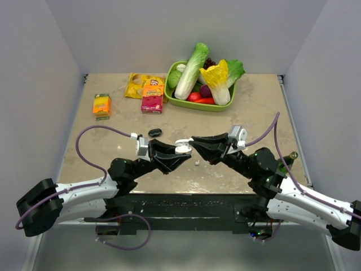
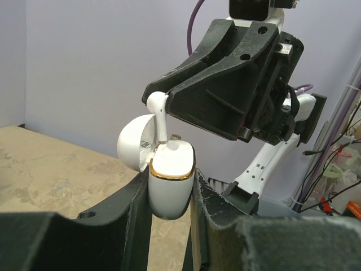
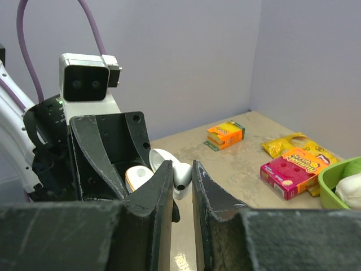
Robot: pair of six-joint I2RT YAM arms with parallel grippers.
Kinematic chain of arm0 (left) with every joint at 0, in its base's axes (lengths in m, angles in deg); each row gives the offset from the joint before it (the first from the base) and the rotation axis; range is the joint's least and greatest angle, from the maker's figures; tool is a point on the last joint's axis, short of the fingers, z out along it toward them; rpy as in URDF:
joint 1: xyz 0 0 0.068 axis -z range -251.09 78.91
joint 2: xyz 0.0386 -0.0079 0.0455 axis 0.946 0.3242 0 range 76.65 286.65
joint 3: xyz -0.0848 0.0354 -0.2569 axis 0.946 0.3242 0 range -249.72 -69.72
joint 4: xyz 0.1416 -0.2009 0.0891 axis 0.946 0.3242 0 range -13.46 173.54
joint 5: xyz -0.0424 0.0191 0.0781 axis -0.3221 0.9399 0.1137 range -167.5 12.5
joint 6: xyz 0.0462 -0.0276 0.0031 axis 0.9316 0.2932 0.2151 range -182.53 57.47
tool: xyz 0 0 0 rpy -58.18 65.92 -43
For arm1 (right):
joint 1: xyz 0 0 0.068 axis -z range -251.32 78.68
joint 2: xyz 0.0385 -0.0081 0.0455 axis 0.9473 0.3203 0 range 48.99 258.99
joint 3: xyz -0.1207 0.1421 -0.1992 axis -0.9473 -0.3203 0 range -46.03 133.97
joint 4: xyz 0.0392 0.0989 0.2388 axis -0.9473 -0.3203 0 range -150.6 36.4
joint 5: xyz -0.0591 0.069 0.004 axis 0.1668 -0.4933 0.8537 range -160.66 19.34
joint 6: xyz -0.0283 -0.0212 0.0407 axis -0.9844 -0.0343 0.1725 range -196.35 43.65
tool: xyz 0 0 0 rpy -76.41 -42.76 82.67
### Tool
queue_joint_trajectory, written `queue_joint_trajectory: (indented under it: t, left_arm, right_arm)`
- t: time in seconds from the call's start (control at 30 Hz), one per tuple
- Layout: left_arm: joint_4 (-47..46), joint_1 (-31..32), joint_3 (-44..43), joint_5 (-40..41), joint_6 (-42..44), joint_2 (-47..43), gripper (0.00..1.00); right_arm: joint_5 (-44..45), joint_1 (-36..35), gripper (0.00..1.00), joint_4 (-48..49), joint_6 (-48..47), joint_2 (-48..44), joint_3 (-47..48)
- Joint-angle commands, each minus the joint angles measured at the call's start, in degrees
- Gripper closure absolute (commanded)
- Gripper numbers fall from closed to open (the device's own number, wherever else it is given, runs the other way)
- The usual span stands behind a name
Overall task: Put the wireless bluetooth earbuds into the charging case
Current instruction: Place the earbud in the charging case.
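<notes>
My left gripper (image 1: 179, 153) is shut on the white charging case (image 2: 169, 180), which has a gold rim and stands upright above the table with its lid (image 2: 132, 144) open to the left. My right gripper (image 1: 192, 142) is shut on a white earbud (image 2: 158, 107); the stem points down into the case's top. In the right wrist view the earbud (image 3: 181, 175) sits between my fingertips, with the case (image 3: 138, 178) just behind it. A tiny white thing (image 1: 198, 162) lies on the table below the grippers; it may be the second earbud.
A green basket (image 1: 186, 105) of vegetables stands at the back right. A pink box (image 1: 152, 103), a yellow bag (image 1: 135, 84) and an orange box (image 1: 101, 105) lie at the back left. A small black oval object (image 1: 155, 132) lies near the left gripper.
</notes>
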Motion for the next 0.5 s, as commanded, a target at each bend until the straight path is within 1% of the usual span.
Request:
queue_joint_trajectory:
  t: [0.0, 0.47]
  left_arm:
    - [-5.59, -0.07, -3.4, 1.34, -1.19, -0.2, 1.0]
    - [-3.93, -0.07, -4.72, 2.39, -1.36, 1.29, 1.0]
  right_arm:
    - [0.99, -0.3, 1.0, -0.44, -1.2, -0.63, -0.79]
    - [0.9, -0.39, 1.0, -0.79, -0.93, -1.95, -1.06]
